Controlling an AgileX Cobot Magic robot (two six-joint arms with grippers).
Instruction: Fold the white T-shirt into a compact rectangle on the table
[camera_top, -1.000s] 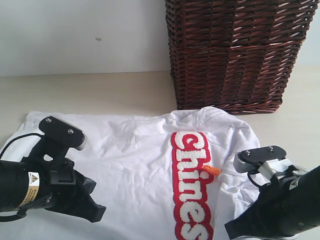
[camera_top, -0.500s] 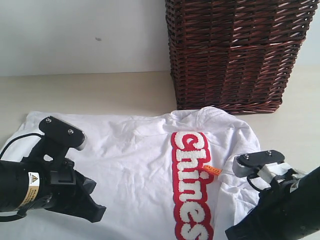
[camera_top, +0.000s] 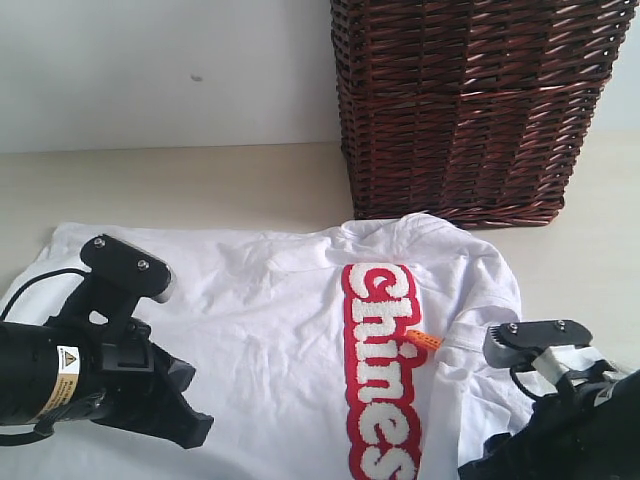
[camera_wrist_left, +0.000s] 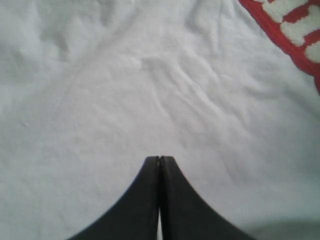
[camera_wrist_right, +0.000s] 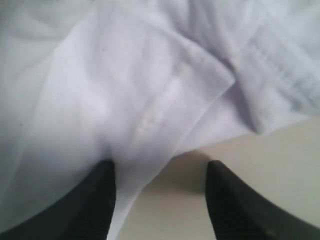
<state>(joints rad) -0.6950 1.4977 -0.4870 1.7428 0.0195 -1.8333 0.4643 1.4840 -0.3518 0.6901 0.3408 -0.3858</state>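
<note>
The white T-shirt (camera_top: 270, 310) lies spread, lettering up, along the near edge of the pale worktop (camera_top: 200, 185). The right pincer (camera_wrist_right: 160, 172) stands with jaws apart at a hemmed edge of the cloth, while the left pincer (camera_wrist_left: 159, 161) is pressed together over plain fabric. If the right jaws close now, they may catch one layer or slip off, pulling the shirt askew. A dark wicker basket (camera_top: 470, 110) stands towards the far edge, before a plain white wall (camera_top: 150, 70)

The shirt (camera_top: 280, 320) lies spread on the table (camera_top: 200, 185), with an orange tag (camera_top: 424, 340) beside its red lettering (camera_top: 383, 365). The basket (camera_top: 470, 110) stands just behind.
</note>
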